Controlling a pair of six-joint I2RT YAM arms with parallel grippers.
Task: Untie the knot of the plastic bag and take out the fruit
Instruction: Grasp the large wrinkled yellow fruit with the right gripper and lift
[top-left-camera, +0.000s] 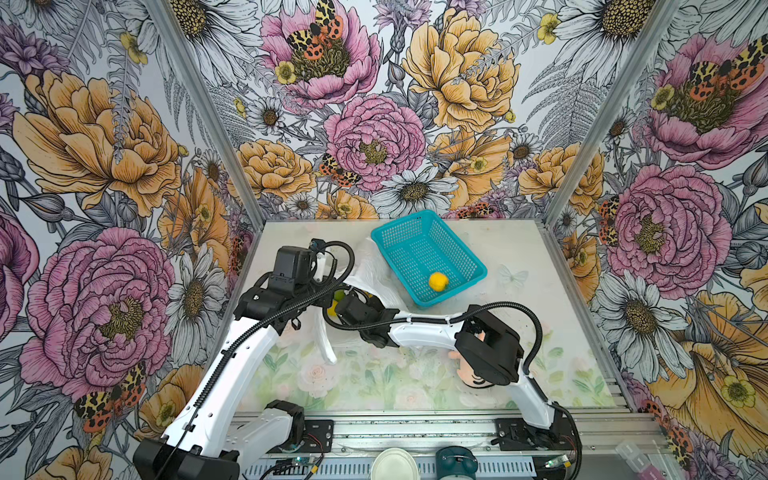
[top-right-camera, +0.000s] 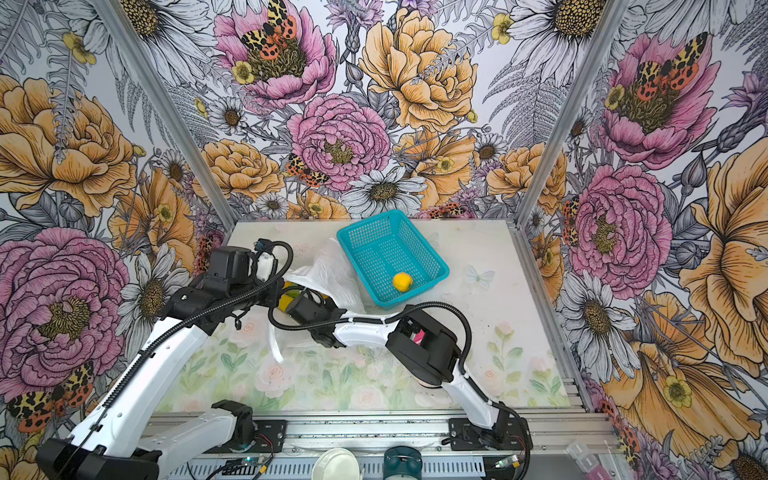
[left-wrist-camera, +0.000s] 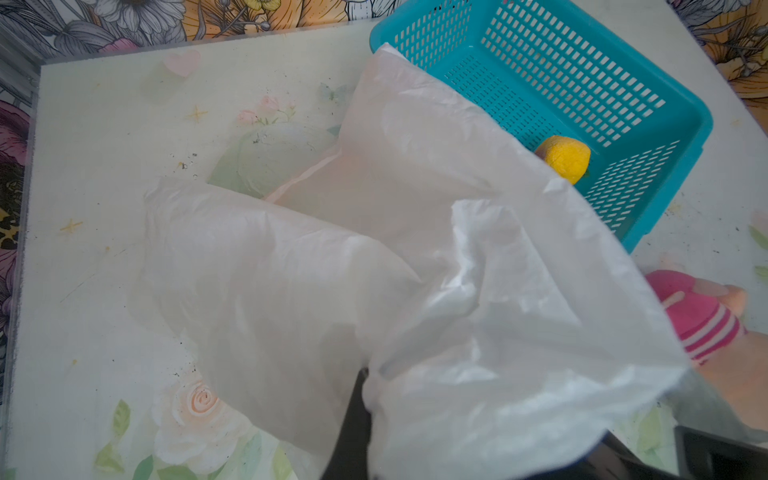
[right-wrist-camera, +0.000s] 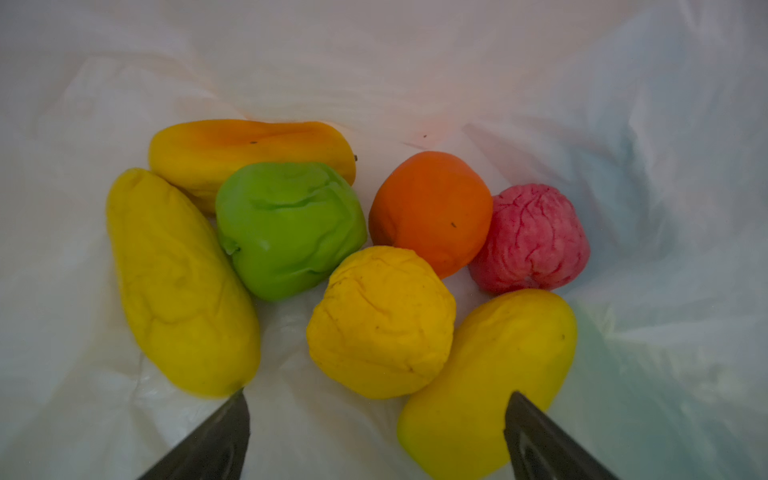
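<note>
My left arm (top-left-camera: 245, 353) reaches from 7 o'clock up toward 1, and the left gripper (left-wrist-camera: 361, 399) is pinched tight on the plastic bag (left-wrist-camera: 457, 291). My right arm (top-left-camera: 419, 332) bends at 4 o'clock and stretches toward 9. The right gripper (right-wrist-camera: 379, 395) has its fingers (right-wrist-camera: 224, 440) spread wide, gripping nothing.

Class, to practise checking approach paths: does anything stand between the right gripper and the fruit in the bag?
Nothing visible does. The right gripper is inside the plastic bag, jaws open, and the round yellow fruit lies bare just ahead of it, no film over it.
</note>
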